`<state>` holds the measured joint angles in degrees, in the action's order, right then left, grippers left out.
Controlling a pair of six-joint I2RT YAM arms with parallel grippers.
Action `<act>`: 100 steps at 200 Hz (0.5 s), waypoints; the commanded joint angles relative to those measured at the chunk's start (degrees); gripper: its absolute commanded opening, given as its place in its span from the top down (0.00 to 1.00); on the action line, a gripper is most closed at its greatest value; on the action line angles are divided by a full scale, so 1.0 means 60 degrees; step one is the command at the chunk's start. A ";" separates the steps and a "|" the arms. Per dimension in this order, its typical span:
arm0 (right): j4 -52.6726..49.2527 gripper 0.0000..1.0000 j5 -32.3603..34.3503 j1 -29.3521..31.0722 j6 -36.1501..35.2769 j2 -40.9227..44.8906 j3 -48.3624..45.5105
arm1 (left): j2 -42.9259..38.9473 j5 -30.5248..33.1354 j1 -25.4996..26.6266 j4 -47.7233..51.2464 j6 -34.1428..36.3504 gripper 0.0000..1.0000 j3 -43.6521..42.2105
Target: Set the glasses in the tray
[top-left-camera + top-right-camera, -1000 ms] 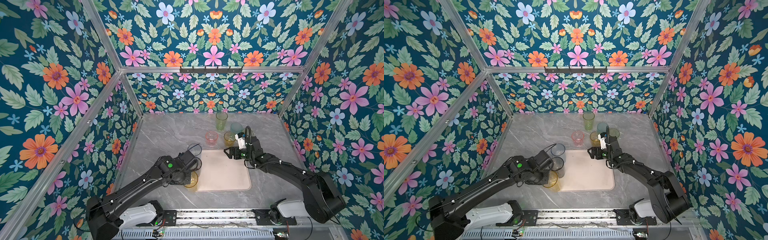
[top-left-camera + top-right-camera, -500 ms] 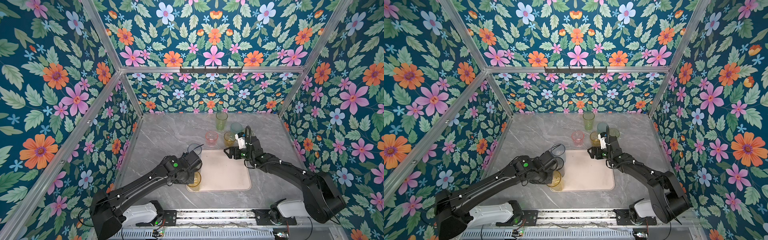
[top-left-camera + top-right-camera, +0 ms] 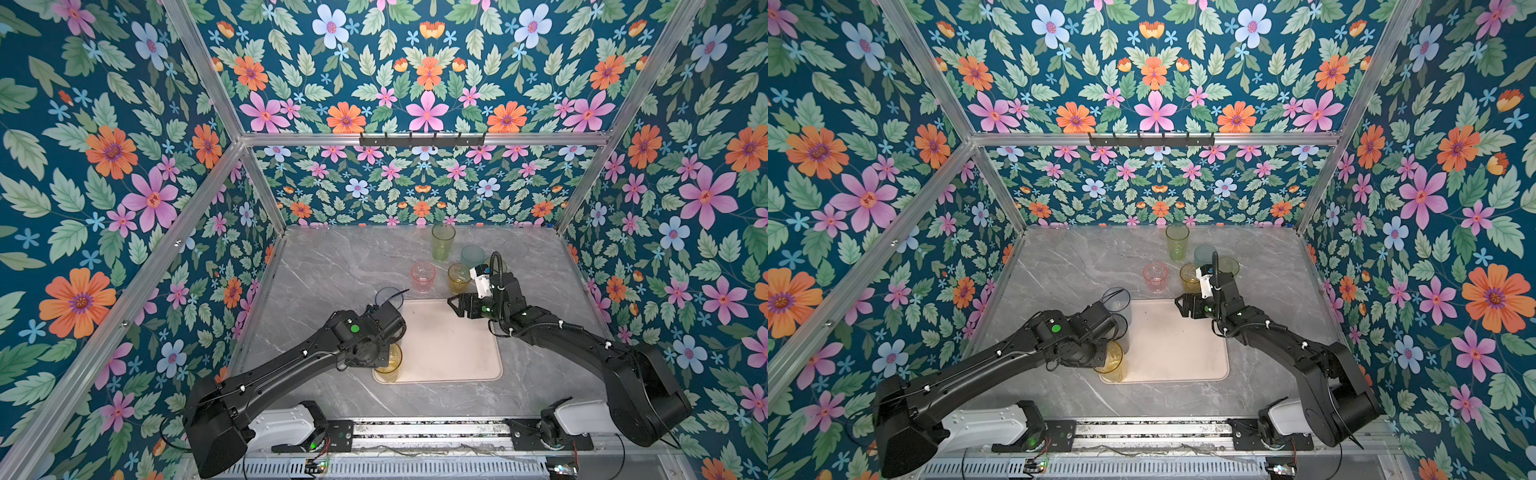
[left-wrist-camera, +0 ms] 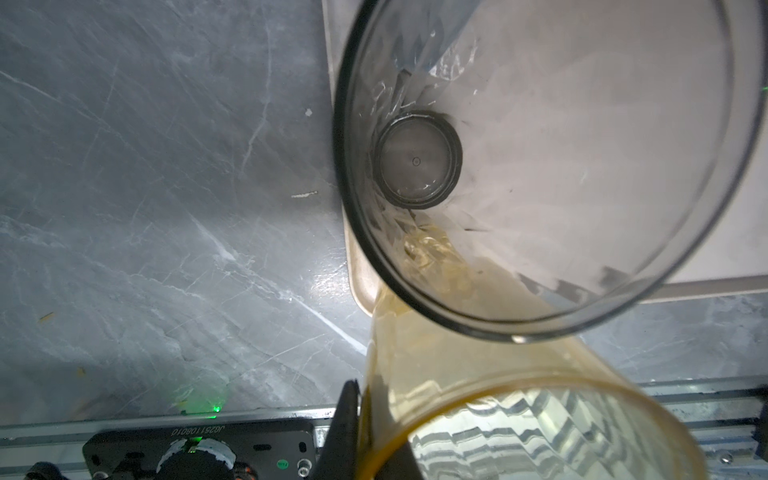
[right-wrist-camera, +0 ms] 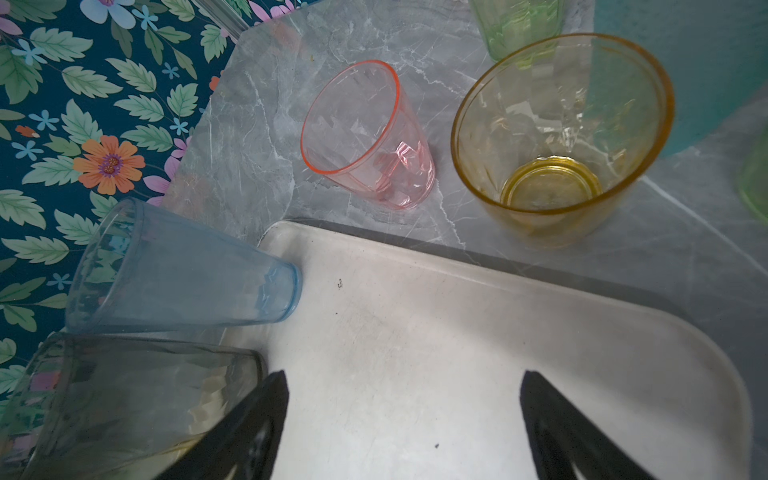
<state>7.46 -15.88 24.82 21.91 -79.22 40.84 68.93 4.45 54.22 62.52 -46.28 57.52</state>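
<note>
The pale tray [image 3: 451,345] [image 3: 1177,345] lies mid-table. My left gripper [image 4: 365,419] is shut on the rim of a tall amber glass [image 3: 390,368] [image 4: 519,415], whose base is at the tray's near-left corner. Just beyond it, a smoky grey glass [image 4: 540,166] [image 3: 1122,328] and a pale blue glass [image 3: 388,296] [image 5: 178,270] stand along the tray's left edge. My right gripper [image 3: 453,305] [image 5: 401,415] hangs open and empty over the tray's far edge. Behind the tray stand a pink glass [image 3: 423,276], a short amber glass [image 3: 458,277], a tall green glass [image 3: 442,242] and a teal glass [image 3: 473,255].
Another greenish glass [image 3: 1228,266] stands partly hidden behind the right arm. Floral walls close in the grey marble table [image 3: 332,266] on three sides. A metal rail [image 3: 415,430] runs along the front edge.
My left gripper has carried the tall amber glass a little to the right at the tray's near-left corner. The right arm has not moved.
</note>
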 commanded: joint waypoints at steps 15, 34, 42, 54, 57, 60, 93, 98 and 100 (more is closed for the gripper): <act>0.0199 0.11 0.0024 0.0009 -0.0089 0.0067 0.0084 | 0.0034 0.0194 0.0002 -0.0089 -0.0009 1.00 -0.0041; 0.0202 0.11 0.0022 0.0009 -0.0082 0.0077 0.0070 | 0.0054 0.0195 0.0002 -0.0121 -0.0006 1.00 -0.0093; 0.0204 0.11 0.0012 0.0009 -0.0081 0.0069 0.0085 | 0.0068 0.0196 0.0002 -0.0130 0.0006 1.00 -0.0123; 0.0192 0.11 0.0019 0.0005 -0.0080 0.0075 0.0084 | 0.0104 0.0167 0.0002 -0.0165 -0.0002 1.00 -0.0174; 0.0184 0.11 0.0013 0.0009 -0.0078 0.0078 0.0088 | 0.0102 0.0154 0.0002 -0.0166 0.0002 1.00 -0.0181; 0.0183 0.11 0.0023 0.0009 -0.0078 0.0073 0.0089 | 0.0112 0.0152 0.0000 -0.0166 -0.0005 1.00 -0.0194; 0.0148 0.11 0.0017 0.0009 -0.0091 0.0055 0.0110 | 0.0171 0.0136 0.0002 -0.0196 -0.0002 1.00 -0.0255; 0.0147 0.11 0.0012 -0.0003 -0.0085 0.0063 0.0112 | 0.0172 0.0152 0.0002 -0.0196 -0.0006 1.00 -0.0259; 0.0147 0.11 0.0021 0.0006 -0.0080 0.0060 0.0109 | 0.0183 0.0152 -0.0005 -0.0203 -0.0006 1.00 -0.0256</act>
<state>7.42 -15.88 24.82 21.91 -79.09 40.84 69.80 5.08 54.22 60.93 -46.28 56.16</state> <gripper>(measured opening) 0.886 0.096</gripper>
